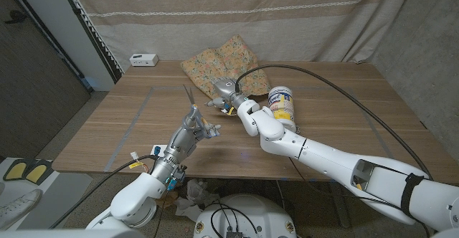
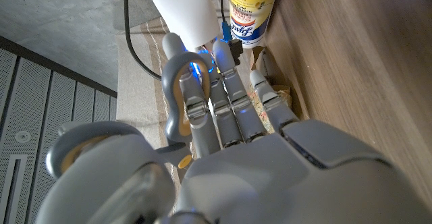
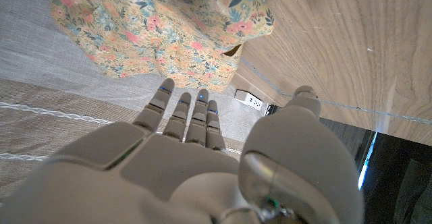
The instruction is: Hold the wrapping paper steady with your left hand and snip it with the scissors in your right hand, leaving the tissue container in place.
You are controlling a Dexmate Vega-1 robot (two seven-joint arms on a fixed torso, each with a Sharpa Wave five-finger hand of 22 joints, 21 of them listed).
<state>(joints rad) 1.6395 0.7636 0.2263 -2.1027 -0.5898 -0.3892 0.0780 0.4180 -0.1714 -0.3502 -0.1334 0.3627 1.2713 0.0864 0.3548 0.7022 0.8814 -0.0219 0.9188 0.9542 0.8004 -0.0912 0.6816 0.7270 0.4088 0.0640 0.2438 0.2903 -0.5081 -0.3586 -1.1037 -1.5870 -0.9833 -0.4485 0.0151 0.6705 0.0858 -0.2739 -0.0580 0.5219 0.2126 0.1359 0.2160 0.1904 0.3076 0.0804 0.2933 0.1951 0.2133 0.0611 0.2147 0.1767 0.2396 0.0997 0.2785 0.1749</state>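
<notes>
1. Scissors [image 1: 189, 102] sit in the left hand [image 1: 192, 128], not the right. They stand nearly upright, blades slightly open and tips pointing up and away from the robot, long axis running from the hand toward the far side of the table [image 1: 337, 109].
2. Left-hand fingers [image 2: 214, 106] curl around the grey scissor handle [image 2: 177, 92] in the left wrist view, gripping it.
3. Wrapping paper [image 1: 224, 60], orange with a floral print, lies crumpled at the far middle of the table, its long axis running roughly left to right.
4. Right hand [image 1: 228, 93] reaches across the table to the near edge of the paper and rests at it; whether it presses the paper cannot be told.
5. Right-hand fingers [image 3: 182, 116] are straight and slightly apart in the right wrist view, tips toward the paper [image 3: 162, 28], gripping nothing.
6. Tissue container [image 1: 284, 107], a white and yellow cylinder, lies on its side just to the right of the right forearm, its long axis running toward and away from the robot.
7. White box [image 1: 143, 59] sits on the table's far left corner.
</notes>
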